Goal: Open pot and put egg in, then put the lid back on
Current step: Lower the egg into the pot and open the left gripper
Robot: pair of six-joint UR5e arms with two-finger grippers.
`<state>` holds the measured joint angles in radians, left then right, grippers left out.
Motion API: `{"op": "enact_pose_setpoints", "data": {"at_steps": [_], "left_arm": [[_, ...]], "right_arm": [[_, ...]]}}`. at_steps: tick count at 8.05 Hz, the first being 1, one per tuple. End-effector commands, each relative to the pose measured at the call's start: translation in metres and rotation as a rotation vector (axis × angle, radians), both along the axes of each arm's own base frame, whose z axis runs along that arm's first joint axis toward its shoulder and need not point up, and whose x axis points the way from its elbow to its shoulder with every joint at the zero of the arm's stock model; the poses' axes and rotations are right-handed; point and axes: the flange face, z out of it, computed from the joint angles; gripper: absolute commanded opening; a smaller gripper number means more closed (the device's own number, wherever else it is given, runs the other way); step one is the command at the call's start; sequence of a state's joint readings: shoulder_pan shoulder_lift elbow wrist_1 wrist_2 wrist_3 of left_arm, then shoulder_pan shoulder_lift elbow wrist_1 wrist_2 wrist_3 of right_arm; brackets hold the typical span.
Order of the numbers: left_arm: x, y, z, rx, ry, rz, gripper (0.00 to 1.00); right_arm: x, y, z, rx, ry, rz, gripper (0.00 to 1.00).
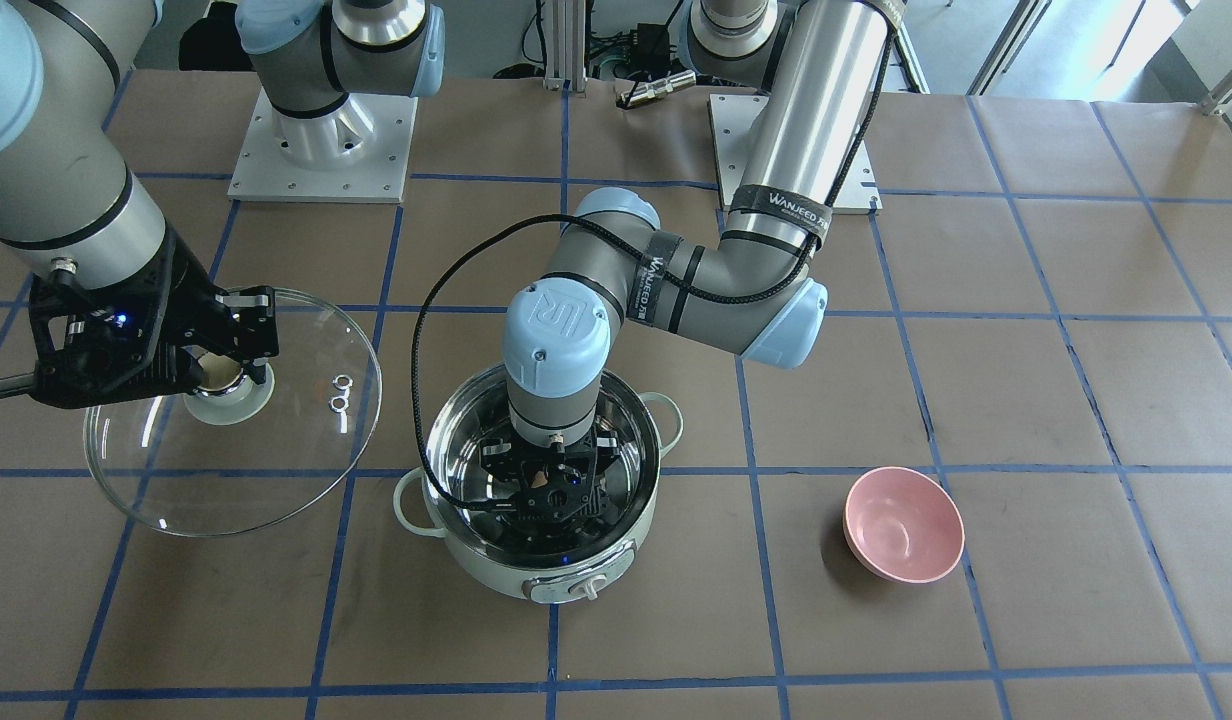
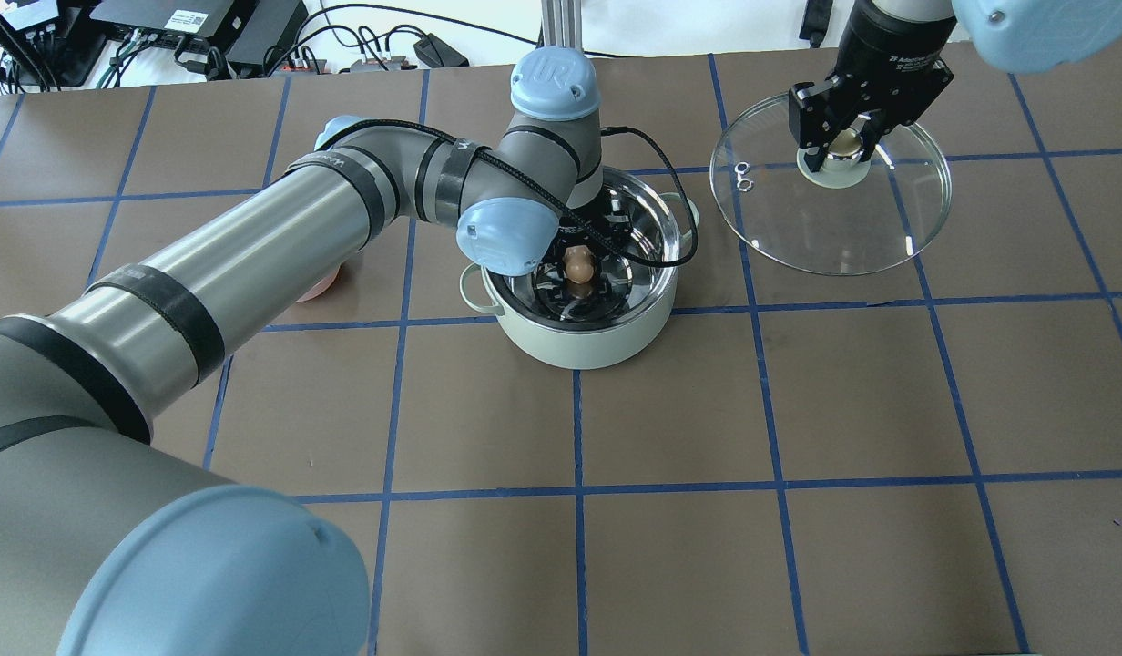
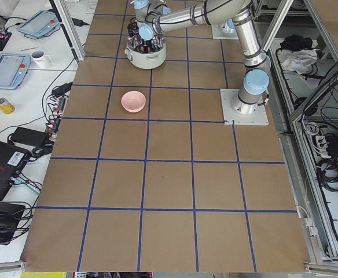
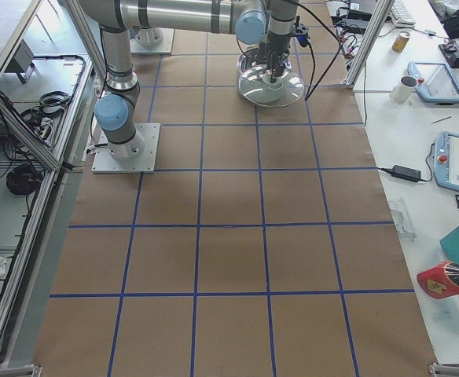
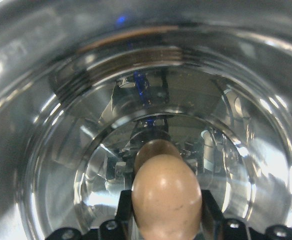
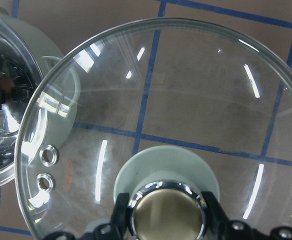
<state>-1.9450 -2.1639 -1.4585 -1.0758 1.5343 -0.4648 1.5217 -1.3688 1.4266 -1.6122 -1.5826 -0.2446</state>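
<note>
The mint-green pot [image 2: 590, 343] stands open at mid-table; it also shows in the front view [image 1: 616, 556]. My left gripper [image 2: 579, 273] reaches down inside it and is shut on the brown egg [image 2: 577, 263]. In the left wrist view the egg [image 5: 165, 192] sits between the fingers [image 5: 209, 210] above the shiny steel bottom. My right gripper [image 2: 843, 146] is shut on the beige-gold knob [image 6: 166, 216] of the glass lid [image 2: 834, 223]. It holds the lid [image 1: 256, 470] beside the pot, on the robot's right.
A pink bowl [image 1: 904, 525] sits on the table on the robot's left of the pot; my left arm mostly hides it in the overhead view. The left arm's black cable [image 1: 421, 400] loops over the pot's rim. The lid's edge lies close to the pot's handle [image 6: 68, 80].
</note>
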Motion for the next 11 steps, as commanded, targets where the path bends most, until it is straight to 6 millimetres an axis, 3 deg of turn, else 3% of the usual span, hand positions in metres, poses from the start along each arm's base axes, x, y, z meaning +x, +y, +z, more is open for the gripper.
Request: {"op": "enact_pose_setpoints", "data": {"at_steps": [1,2,4,7,9,11], "left_arm": [[0.0,0.001,-0.002,-0.012,0.005,0.0,0.56],[0.001,0.002,-0.001,-0.012,0.005,0.0,0.57],[0.001,0.002,0.003,-0.018,0.006,0.003,0.78],[0.0,0.001,0.009,-0.039,0.016,0.005,0.88],[0.001,0.002,0.041,-0.087,0.034,-0.006,0.95],[0.004,0.011,0.091,-0.155,0.058,-0.014,1.0]], "right_arm": [[0.0,0.0,-0.001,0.002,0.0,0.001,0.0],[0.0,0.001,-0.002,0.004,0.0,0.001,0.0],[0.0,0.001,-0.002,0.004,0.0,0.001,0.0],[0.0,0.001,-0.001,0.002,0.0,0.001,0.0],[0.0,0.001,-0.001,0.002,0.0,0.001,0.0],[0.0,0.001,-0.001,0.002,0.0,0.001,0.0]]}}
